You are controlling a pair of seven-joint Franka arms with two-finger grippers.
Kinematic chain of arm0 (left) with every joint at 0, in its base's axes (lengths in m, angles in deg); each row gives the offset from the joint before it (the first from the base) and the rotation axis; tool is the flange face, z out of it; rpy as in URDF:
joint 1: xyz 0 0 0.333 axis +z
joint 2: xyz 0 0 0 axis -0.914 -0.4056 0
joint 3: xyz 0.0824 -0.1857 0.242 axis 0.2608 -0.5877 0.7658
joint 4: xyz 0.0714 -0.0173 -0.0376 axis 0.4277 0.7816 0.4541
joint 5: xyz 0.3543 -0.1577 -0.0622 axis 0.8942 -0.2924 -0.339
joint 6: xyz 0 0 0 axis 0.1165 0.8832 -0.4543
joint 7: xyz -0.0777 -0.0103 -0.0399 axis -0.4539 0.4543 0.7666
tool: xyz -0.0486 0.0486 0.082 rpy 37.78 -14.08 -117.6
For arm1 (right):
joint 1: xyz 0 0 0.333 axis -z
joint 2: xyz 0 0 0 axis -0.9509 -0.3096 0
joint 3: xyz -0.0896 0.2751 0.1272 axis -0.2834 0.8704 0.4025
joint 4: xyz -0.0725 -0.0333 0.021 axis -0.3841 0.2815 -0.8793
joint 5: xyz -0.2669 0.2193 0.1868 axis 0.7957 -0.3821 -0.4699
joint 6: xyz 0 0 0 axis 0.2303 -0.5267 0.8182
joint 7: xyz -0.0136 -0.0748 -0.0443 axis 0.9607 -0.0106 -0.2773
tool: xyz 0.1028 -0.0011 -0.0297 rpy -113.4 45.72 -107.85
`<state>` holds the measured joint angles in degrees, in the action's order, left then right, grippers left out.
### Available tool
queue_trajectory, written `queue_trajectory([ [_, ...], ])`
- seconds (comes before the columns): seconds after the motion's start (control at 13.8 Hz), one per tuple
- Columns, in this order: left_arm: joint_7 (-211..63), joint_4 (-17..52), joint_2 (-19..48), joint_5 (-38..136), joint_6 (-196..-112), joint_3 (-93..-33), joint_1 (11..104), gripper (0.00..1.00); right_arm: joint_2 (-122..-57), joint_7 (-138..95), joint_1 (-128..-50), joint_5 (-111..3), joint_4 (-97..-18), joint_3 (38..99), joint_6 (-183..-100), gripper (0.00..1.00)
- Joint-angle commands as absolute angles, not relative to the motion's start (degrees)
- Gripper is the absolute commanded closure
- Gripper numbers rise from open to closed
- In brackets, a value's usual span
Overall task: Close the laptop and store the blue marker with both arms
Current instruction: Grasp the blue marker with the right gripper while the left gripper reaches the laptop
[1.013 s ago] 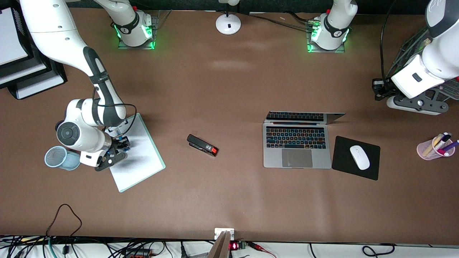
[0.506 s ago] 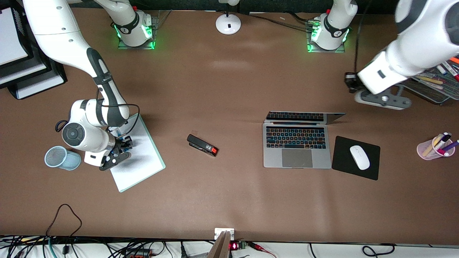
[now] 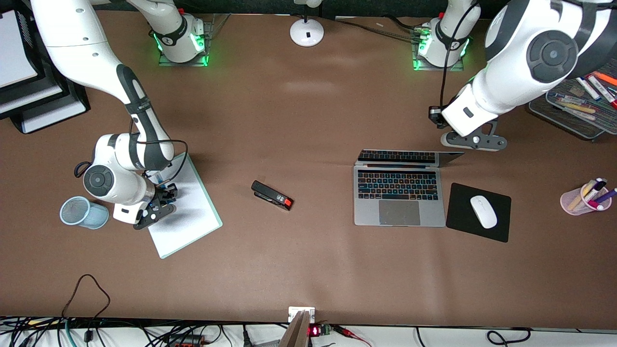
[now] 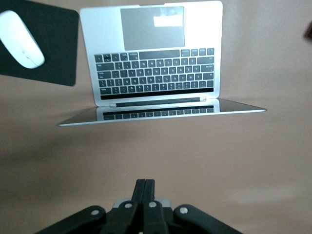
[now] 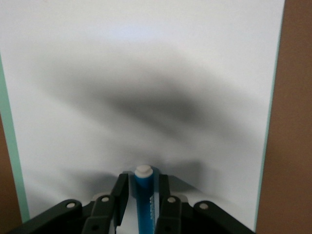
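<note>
While the laptop point(image 3: 399, 195) sits open on the table, screen leaning back, the black mouse pad point(image 3: 478, 212) with its white mouse point(image 3: 483, 211) lies just beside it toward the left arm's end. Well off toward the right arm's end is the white clipboard point(image 3: 185, 207); the right gripper point(image 3: 161, 198) is down on it, jaws closing around the blue marker point(image 5: 144, 195). Farther from the camera than the laptop, the left gripper point(image 4: 144, 187) hangs over bare table near the lid, fingers pressed together, holding nothing.

We see a big brown table point(image 3: 308, 270). Black wires point(image 3: 87, 332) lie along its near edge, on a white floor.
</note>
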<state>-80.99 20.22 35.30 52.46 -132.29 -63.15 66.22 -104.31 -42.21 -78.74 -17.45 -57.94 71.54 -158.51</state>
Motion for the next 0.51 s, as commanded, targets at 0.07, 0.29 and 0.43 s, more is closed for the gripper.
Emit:
queue_trajectory([
  [0.07, -82.35, 27.86, 37.20, 51.15, -138.86, -64.79, 66.60, 1.00, -104.50, -41.96, -78.82, -17.10, -58.29, 71.57, -159.41, 0.70],
  [0.29, -82.35, 32.60, 37.20, 51.24, -144.65, -65.32, 66.60, 1.00, -104.50, -41.87, -78.91, -17.28, -58.29, 71.57, -159.33, 0.72],
  [0.43, -82.26, 36.12, 37.38, 51.24, -148.87, -65.67, 66.60, 1.00, -104.50, -41.87, -78.91, -17.28, -58.29, 71.48, -159.33, 0.76],
])
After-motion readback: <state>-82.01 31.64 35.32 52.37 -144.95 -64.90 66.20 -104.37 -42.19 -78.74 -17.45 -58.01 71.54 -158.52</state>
